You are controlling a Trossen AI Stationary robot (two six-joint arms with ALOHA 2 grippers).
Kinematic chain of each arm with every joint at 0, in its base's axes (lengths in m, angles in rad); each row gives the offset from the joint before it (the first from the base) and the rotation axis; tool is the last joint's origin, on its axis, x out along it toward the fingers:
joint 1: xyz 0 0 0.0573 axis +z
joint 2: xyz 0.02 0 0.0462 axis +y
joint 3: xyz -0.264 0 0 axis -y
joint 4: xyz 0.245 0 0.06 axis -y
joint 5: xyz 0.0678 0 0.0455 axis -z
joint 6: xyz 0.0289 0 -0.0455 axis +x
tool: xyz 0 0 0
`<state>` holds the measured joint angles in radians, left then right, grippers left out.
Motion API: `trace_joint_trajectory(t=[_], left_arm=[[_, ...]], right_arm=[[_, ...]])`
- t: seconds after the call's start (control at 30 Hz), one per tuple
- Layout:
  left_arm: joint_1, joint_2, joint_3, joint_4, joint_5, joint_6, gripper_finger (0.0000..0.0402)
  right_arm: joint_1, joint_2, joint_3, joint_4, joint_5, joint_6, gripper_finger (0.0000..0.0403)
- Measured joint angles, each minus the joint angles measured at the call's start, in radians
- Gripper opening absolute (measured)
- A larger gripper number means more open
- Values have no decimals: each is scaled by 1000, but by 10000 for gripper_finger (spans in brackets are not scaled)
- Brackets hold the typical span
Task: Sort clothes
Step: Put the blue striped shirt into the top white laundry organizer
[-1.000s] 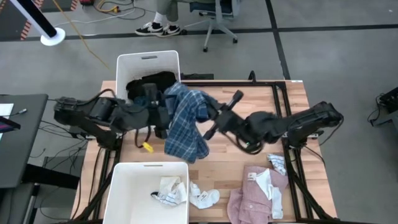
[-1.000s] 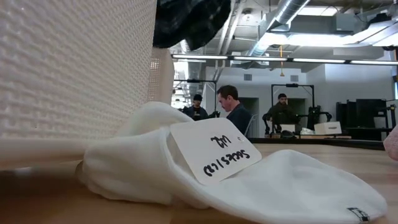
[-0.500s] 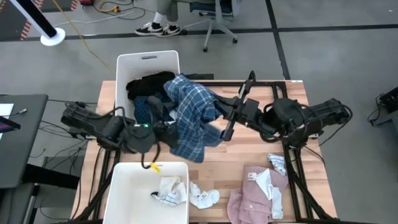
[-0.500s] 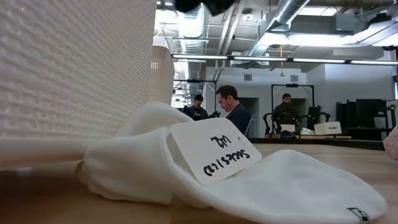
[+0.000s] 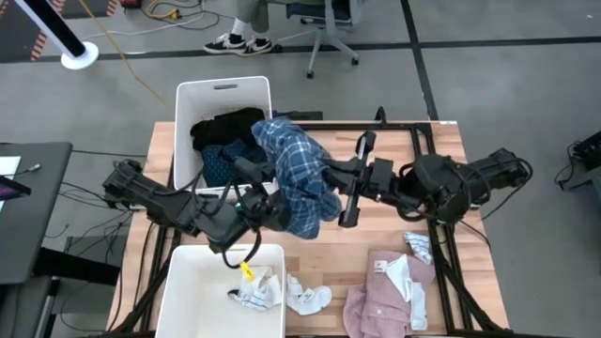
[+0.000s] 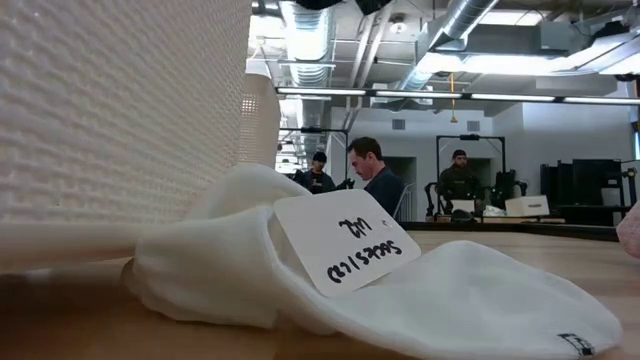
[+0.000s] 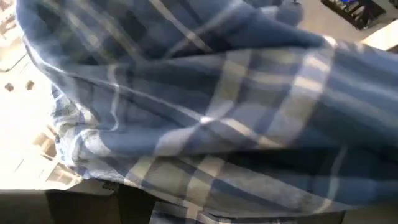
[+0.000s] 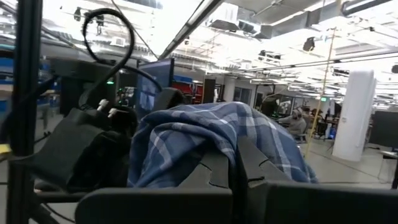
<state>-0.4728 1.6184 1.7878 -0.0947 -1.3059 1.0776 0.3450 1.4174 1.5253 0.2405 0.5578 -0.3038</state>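
Both hands (image 5: 324, 183) under raised blue plaid shirt (image 5: 299, 174).

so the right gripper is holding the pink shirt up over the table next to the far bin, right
Not the pink shirt: that lies flat at the table's near edge. The high view shows the right gripper shut on the blue plaid shirt, held up beside the far bin.

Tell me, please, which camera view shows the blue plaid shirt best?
The high view: there the whole blue plaid shirt shows, lifted between the two arms beside the far bin. The left wrist view shows only close-up plaid cloth filling the picture. The right wrist view shows its bunched top. The low view does not show it.
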Motion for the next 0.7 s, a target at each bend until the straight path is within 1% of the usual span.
trace_joint_trajectory(t=[0.1,0.23,0.5,0.6,0.7], left_arm=[[0,0,0,3,35,8,290],[2,0,0,9,74,59,290],[18,0,0,124,138,99,287],[15,0,-1,152,167,127,268],[12,0,-1,151,177,138,226]], right_arm=[[14,0,0,-1,-1,-7,0],[26,0,0,-8,-5,7,0],[32,0,2,-76,-23,79,0],[39,0,2,-108,-24,97,0],[42,0,2,-146,-25,117,0]])
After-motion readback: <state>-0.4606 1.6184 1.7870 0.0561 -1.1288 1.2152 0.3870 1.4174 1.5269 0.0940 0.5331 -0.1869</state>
